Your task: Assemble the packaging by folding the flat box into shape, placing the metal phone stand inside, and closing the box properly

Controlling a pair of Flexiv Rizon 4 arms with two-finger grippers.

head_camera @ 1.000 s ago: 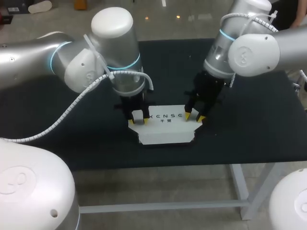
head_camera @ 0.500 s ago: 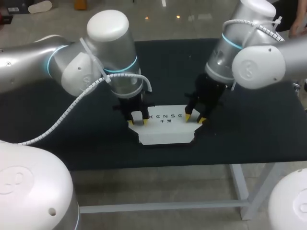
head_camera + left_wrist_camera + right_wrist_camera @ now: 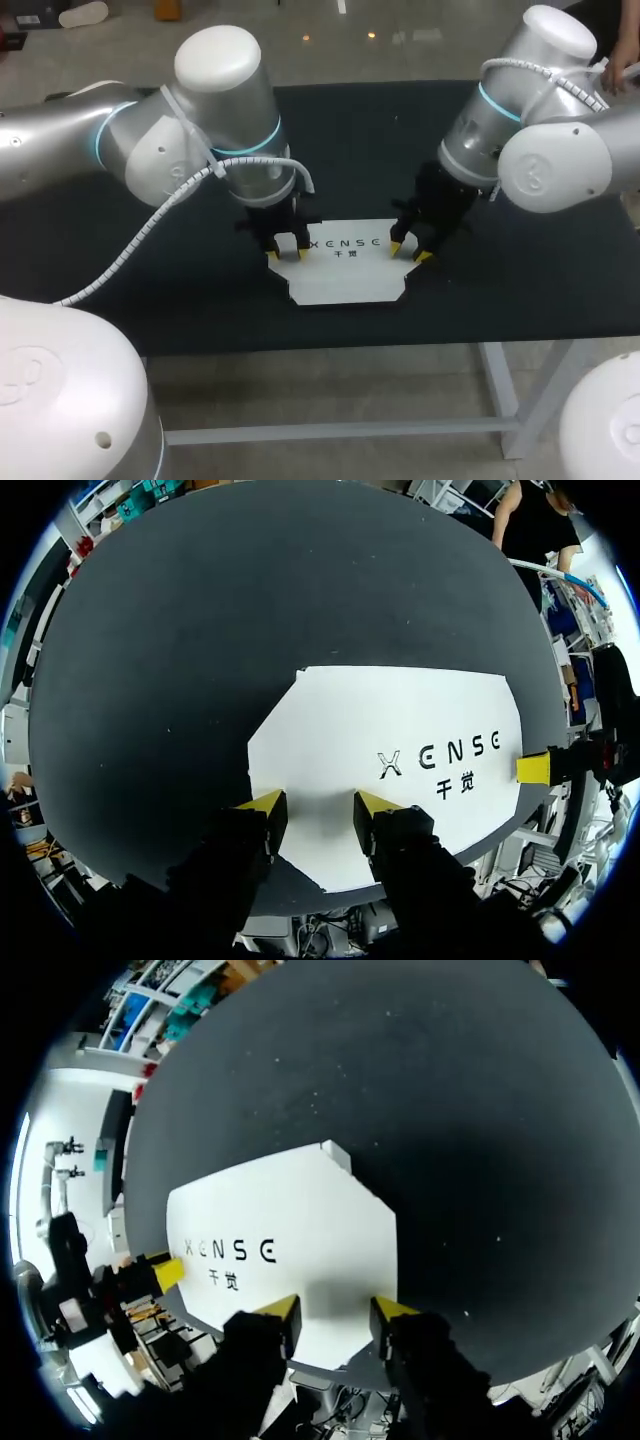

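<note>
A white flat box (image 3: 345,270) with dark lettering lies on the black table, near its front edge. My left gripper (image 3: 286,253) stands at the box's left end, its yellow-tipped fingers apart and pointing down onto it. In the left wrist view the left gripper (image 3: 318,805) hovers over the box (image 3: 400,740) edge with only the box's surface showing between its fingers. My right gripper (image 3: 410,250) stands at the right end, also open. In the right wrist view the right gripper (image 3: 336,1310) is over the box (image 3: 290,1230) edge, with nothing held between its fingers.
The black table (image 3: 530,290) stretches to both sides of the box and behind it. Its front edge (image 3: 330,348) runs a short way in front of the box. No other objects show on the tabletop.
Both arms' upper parts have swung slightly outward, the left to the left and the right to the right. White of the box still shows between the left fingers.
</note>
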